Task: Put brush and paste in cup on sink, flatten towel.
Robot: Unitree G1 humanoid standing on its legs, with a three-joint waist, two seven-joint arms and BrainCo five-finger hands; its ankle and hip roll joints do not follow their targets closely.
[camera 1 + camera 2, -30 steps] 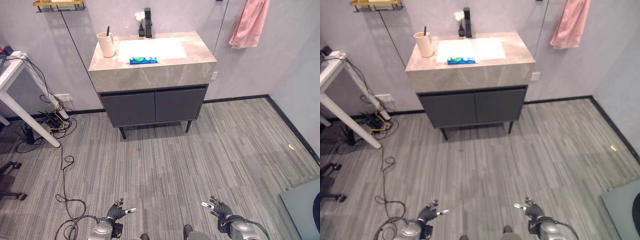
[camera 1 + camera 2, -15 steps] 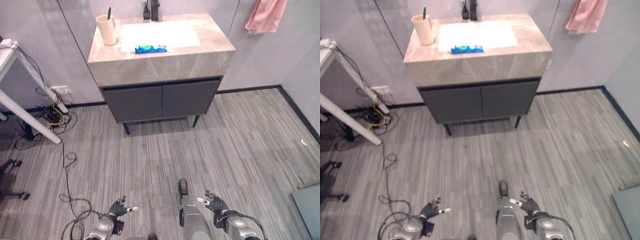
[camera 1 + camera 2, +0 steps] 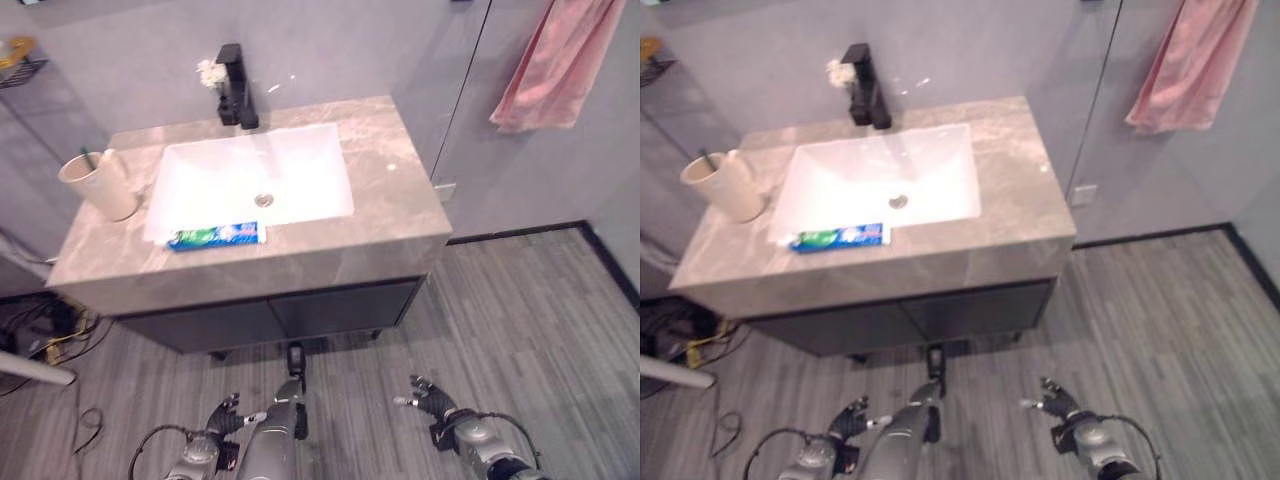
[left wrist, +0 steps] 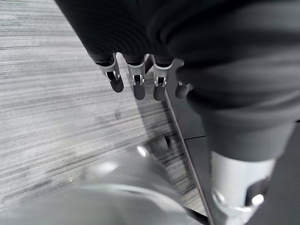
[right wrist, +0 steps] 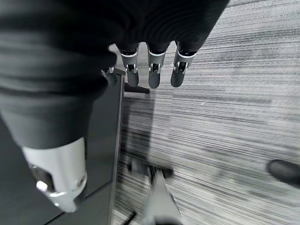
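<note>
Both hands low and empty before the sink.

Eye views: paste lies on the counter at the basin's front edge; cup with brush stands at the counter's left; towel hangs on the wall, right. Left wrist view: left hand with fingers straight, relaxed, over floor. Right wrist view: right hand likewise loosely spread, holding nothing.
</note>
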